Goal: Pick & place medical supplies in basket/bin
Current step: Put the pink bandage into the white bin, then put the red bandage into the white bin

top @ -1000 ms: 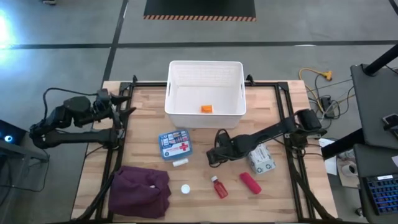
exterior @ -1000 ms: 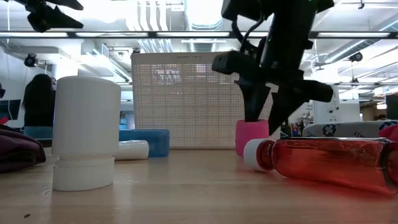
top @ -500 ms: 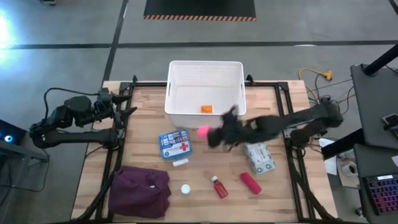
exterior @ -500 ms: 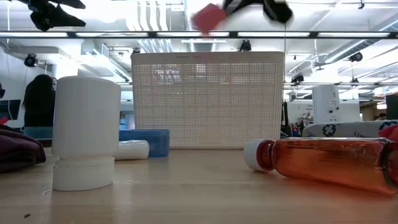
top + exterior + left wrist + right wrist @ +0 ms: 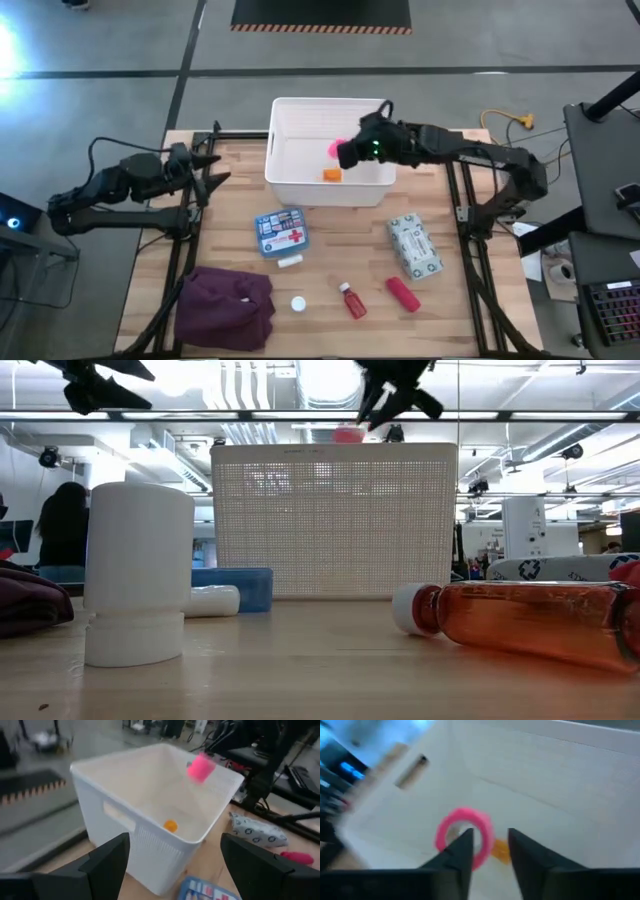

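Note:
The white basket (image 5: 276, 150) stands at the table's far middle with a small orange piece (image 5: 331, 174) on its floor. My right gripper (image 5: 350, 152) hangs open over the basket's right half. A pink cup (image 5: 201, 768) is in the air just below its fingertips, above the basket's inside; its open mouth (image 5: 465, 837) faces the right wrist camera. My left gripper (image 5: 207, 176) waits open above the table's left edge. On the table lie a blue first-aid box (image 5: 281, 232), a patterned packet (image 5: 415, 246), a red bottle (image 5: 352, 300) and a red tube (image 5: 402, 293).
A maroon cloth (image 5: 225, 307) lies at the near left. Two small white pieces (image 5: 289, 261) (image 5: 298, 303) lie between it and the red bottle. In the low view a white bottle (image 5: 138, 572) stands upside down close to the camera, in front of the basket (image 5: 335, 520).
My right gripper stood around the pink cup on the table beside the first-aid box. It lifted the cup clear, swung up and toward the far edge over the basket, and let it go. The cup now falls free below the fingers.

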Controlling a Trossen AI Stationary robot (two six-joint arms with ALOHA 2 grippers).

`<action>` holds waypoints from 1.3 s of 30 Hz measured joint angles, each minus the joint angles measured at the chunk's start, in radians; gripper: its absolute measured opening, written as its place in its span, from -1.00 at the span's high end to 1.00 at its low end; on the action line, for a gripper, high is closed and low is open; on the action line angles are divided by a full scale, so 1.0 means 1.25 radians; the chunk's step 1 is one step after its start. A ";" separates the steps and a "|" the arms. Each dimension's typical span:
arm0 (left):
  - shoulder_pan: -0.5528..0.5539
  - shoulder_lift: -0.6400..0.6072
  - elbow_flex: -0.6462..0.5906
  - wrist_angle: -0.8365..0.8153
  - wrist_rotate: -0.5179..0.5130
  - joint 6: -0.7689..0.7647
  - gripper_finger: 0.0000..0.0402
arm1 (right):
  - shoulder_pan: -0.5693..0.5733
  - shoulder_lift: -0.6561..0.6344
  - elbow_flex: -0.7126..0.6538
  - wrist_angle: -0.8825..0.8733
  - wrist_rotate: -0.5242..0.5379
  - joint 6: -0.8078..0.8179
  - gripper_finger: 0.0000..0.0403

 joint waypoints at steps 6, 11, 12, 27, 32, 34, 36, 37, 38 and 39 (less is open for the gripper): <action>0.000 0.024 -0.010 -0.079 0.023 -0.081 -0.47 | 0.007 0.051 0.094 -0.130 0.048 -0.112 -0.13; 0.000 0.042 -0.038 -0.077 0.098 -0.074 -0.47 | 0.127 0.047 0.146 -0.191 0.115 -0.185 -0.27; 0.000 0.046 -0.045 -0.070 0.112 -0.070 -0.47 | 0.152 0.044 0.154 -0.241 0.110 -0.157 -0.27; -0.001 0.110 -0.106 0.017 0.175 -0.201 -0.47 | 0.594 0.052 0.073 -0.582 -0.166 0.486 -0.22; -0.001 0.110 -0.106 0.017 0.175 -0.201 -0.47 | 0.722 0.090 0.026 -0.531 -0.183 0.617 -0.30; -0.001 0.109 -0.103 0.017 0.175 -0.201 -0.47 | 0.756 0.113 0.003 -0.513 -0.191 0.666 -0.32; -0.001 0.112 -0.101 0.018 0.174 -0.201 -0.47 | 0.786 0.134 -0.014 -0.489 -0.193 0.704 -0.33; -0.001 0.113 -0.100 0.017 0.174 -0.201 -0.47 | 0.797 0.142 -0.020 -0.477 -0.193 0.715 -0.34; -0.001 0.113 -0.097 0.017 0.174 -0.201 -0.47 | 0.805 0.150 -0.027 -0.462 -0.194 0.721 -0.35; -0.001 0.115 -0.095 0.018 0.174 -0.201 -0.47 | 0.815 0.161 -0.033 -0.446 -0.193 0.725 -0.35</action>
